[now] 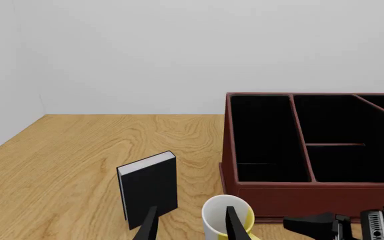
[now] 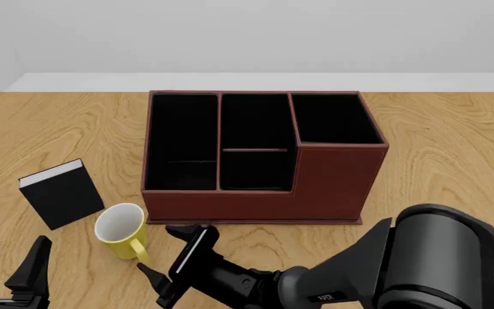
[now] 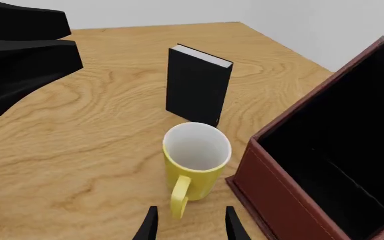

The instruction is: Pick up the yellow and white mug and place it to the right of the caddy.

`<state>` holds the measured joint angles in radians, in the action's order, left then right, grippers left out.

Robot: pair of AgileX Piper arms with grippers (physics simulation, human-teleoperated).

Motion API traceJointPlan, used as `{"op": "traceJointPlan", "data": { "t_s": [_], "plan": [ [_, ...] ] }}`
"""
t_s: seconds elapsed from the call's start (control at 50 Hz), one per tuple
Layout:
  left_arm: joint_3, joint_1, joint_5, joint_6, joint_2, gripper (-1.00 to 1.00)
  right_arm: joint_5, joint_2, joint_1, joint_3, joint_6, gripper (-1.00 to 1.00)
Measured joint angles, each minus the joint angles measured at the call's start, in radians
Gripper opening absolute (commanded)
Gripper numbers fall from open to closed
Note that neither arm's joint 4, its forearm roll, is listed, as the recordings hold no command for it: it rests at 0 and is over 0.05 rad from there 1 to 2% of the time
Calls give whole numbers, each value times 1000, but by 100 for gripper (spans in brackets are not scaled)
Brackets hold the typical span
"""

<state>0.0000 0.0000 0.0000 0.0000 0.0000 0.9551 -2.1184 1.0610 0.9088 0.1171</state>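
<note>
The yellow and white mug stands upright on the table just left of the front left corner of the reddish-brown caddy. Its handle points toward the table's near edge. My right gripper is open and empty, low, just right of and nearer than the mug; in the right wrist view the mug sits just ahead of the open gripper. My left gripper is open and empty at the near left. In the left wrist view the mug shows behind one finger, beside the caddy.
A small black book with white pages stands upright left of the mug, also in the left wrist view and behind the mug in the right wrist view. The table runs right of the caddy. A white wall is behind.
</note>
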Motion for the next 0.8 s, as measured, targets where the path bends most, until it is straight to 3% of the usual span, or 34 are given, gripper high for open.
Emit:
{"op": "traceJointPlan", "data": {
  "t_s": [0.3, 0.8],
  "plan": [
    [0, 0, 0, 0, 0, 100, -33, -41, 5, 62, -8, 100],
    [0, 0, 0, 0, 0, 100, -39, -95, 0, 135, 31, 100]
  ]
}}
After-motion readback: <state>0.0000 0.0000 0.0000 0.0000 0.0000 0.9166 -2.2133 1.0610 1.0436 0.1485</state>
